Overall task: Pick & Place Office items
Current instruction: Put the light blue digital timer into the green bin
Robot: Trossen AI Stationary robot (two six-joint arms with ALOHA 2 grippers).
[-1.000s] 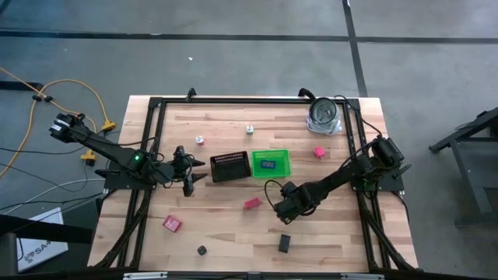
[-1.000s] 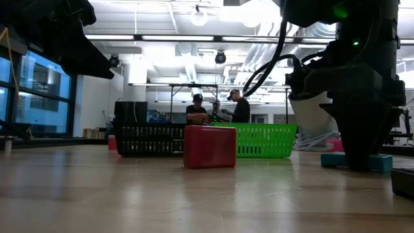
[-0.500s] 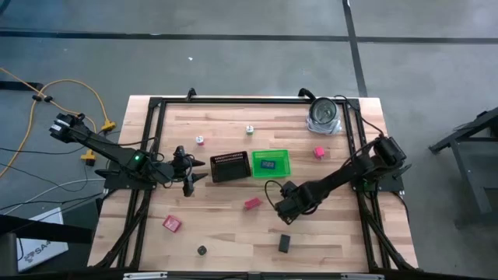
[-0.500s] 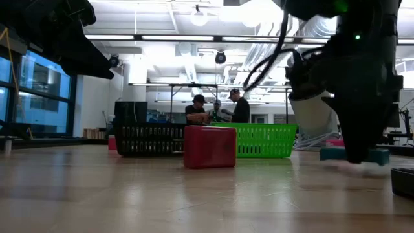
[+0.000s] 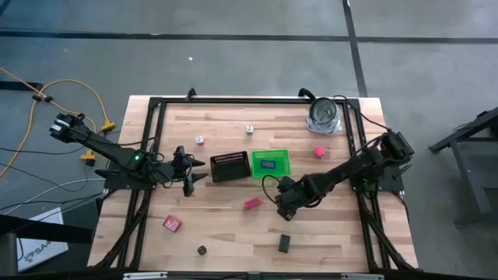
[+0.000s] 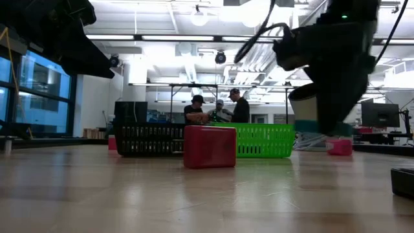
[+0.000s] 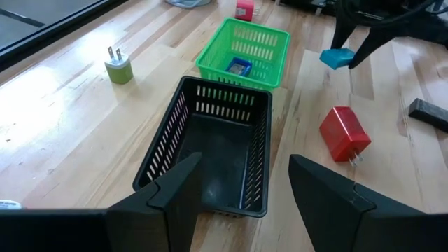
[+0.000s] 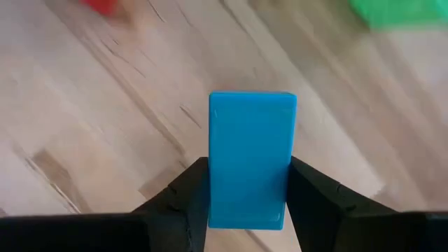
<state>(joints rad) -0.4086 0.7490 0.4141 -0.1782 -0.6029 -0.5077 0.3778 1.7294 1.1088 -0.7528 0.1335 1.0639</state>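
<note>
Right pincer clamped on the blue block, held clear above the counter, green bin just up-left of it; left pincer apart, idle beside black mesh tray.

Table: pale wood, smooth planks, light shine. Black tray: hard plastic, slotted walls, matt. Green bin: plastic mesh, bright, bit shiny. Blue block: smooth plastic, flat matt face. Red block: smooth plastic, slight gloss, small metal prongs. Silver round thing: shiny, looks like metal. Right gripper fingers: black, matt plastic look.
</note>
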